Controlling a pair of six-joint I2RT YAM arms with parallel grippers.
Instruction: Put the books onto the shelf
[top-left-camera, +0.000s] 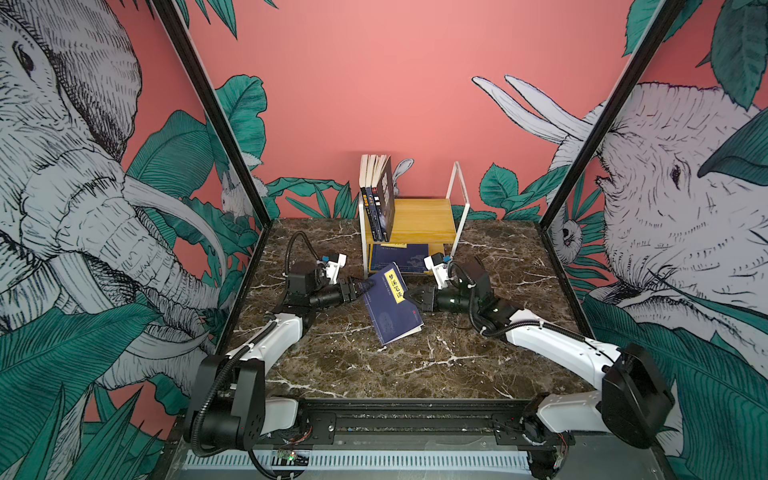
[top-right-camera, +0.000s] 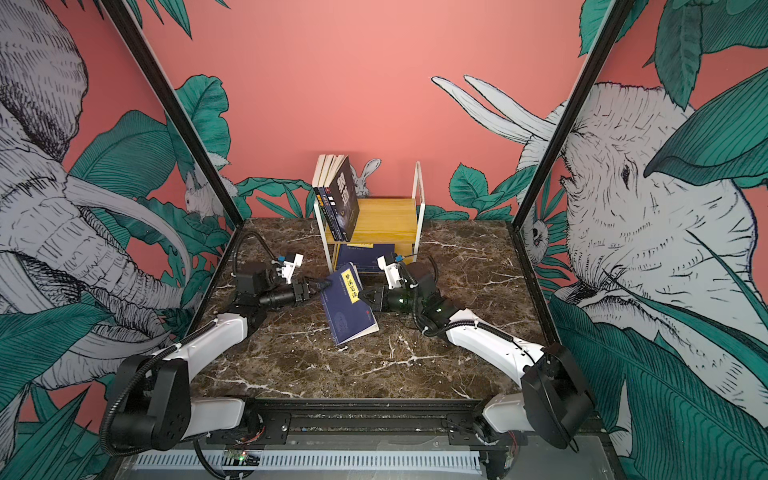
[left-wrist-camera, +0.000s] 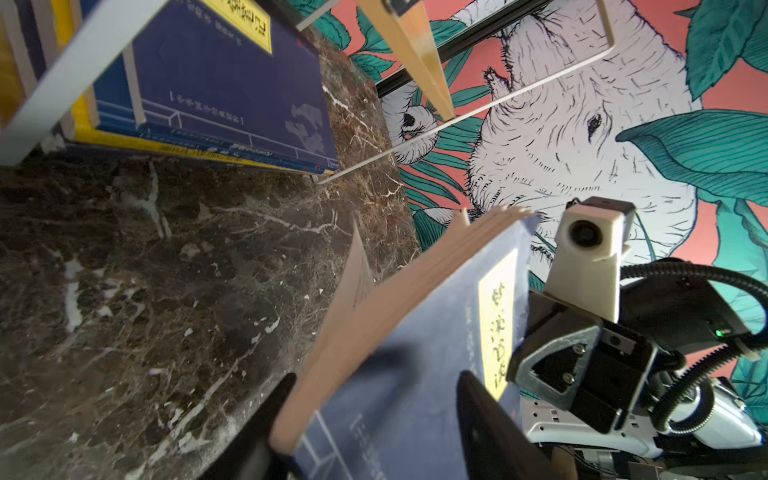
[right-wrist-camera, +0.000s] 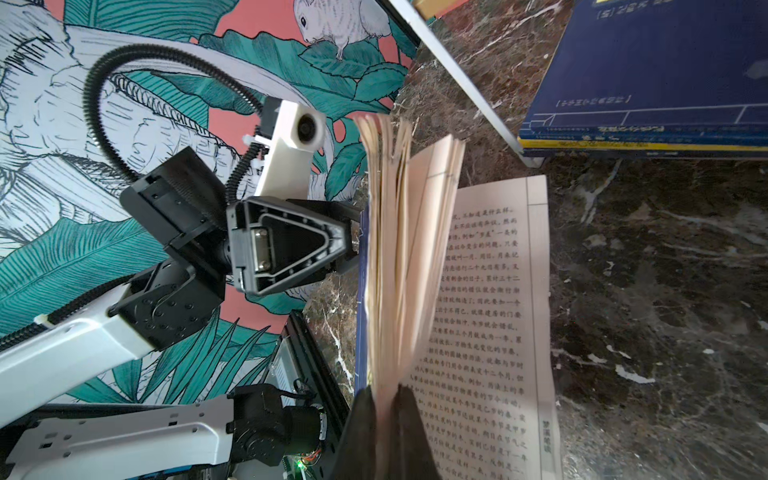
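Navy book (top-left-camera: 390, 307) tilts on table (top-left-camera: 374, 374), near side of shelf (top-left-camera: 424, 220), pages fanning. Right gripper (top-left-camera: 410, 296) pinches a few leaves. Left gripper (top-left-camera: 360, 286) straddles left edge, grip unclear. Likely light, floppy: clamp both covers together.

top views: high, front, facing shelf (top-left-camera: 424, 220) | wrists: close, seemingly opposed, sharing book (left-wrist-camera: 436, 328)

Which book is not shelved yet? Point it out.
The navy book with the yellow label, tilted on the table before the shelf, pages fanned open. The other books stand on its top board or lie on its lower one.
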